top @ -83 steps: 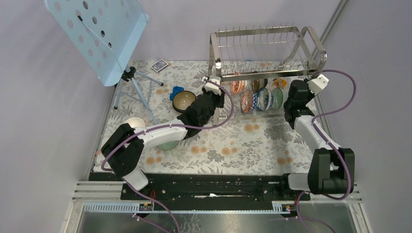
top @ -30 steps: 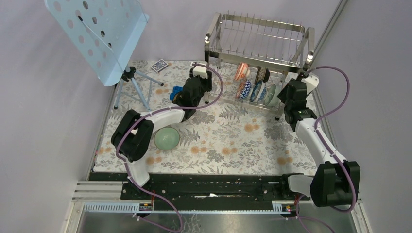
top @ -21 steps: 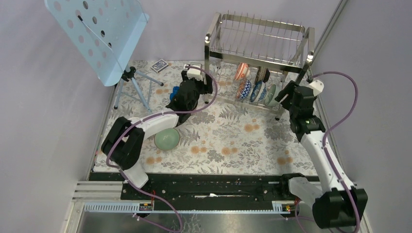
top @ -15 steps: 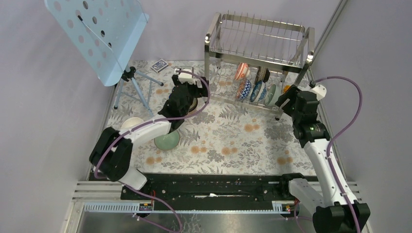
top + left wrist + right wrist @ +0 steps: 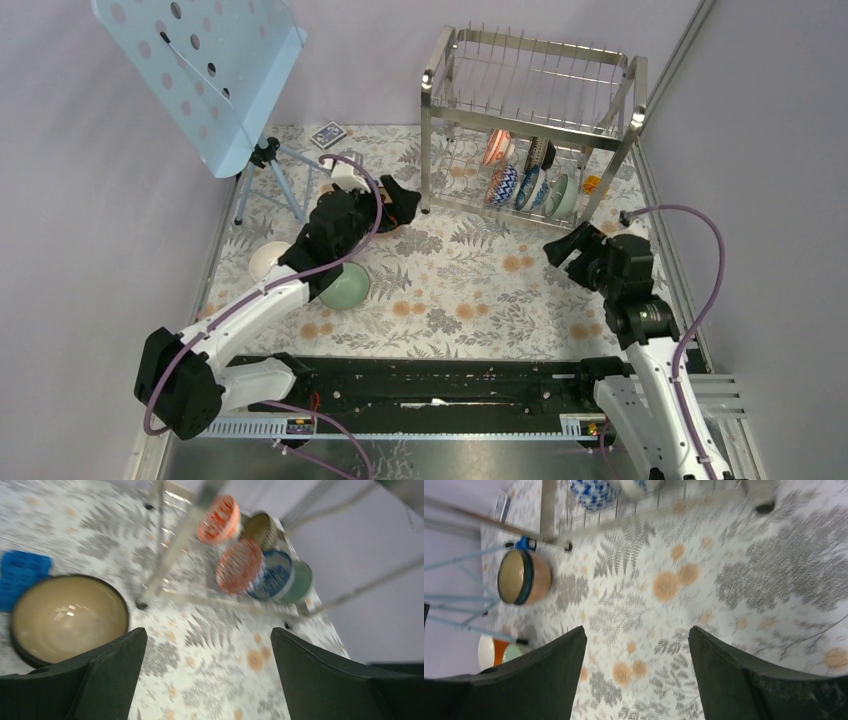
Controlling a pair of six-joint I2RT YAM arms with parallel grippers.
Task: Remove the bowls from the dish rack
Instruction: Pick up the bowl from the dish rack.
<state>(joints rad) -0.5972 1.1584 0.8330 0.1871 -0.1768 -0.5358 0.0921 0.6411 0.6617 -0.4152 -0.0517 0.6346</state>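
The dish rack (image 5: 530,110) stands at the back right, with several bowls on edge in its lower tier: an orange-red one (image 5: 497,147), a blue-and-white one (image 5: 528,188) and a green one (image 5: 567,196) among them. The same bowls (image 5: 239,572) show in the left wrist view. Left of the rack's front leg a dark brown bowl (image 5: 65,617) with a tan inside sits upright. A pale green bowl (image 5: 345,285) and a white bowl (image 5: 268,260) rest on the cloth. My left gripper (image 5: 398,205) hangs open over the brown bowl, holding nothing. My right gripper (image 5: 562,252) is open and empty, in front of the rack's right end.
A pale blue perforated music stand (image 5: 200,70) on a tripod (image 5: 275,175) fills the back left. A card deck (image 5: 328,134) lies to its right, and a blue block (image 5: 22,570) sits beside the brown bowl. Walls close in on both sides.
Both grippers have opened and drawn back from the rack's legs, the right one toward the near edge. The rack stands farther back than in the earliest frame.
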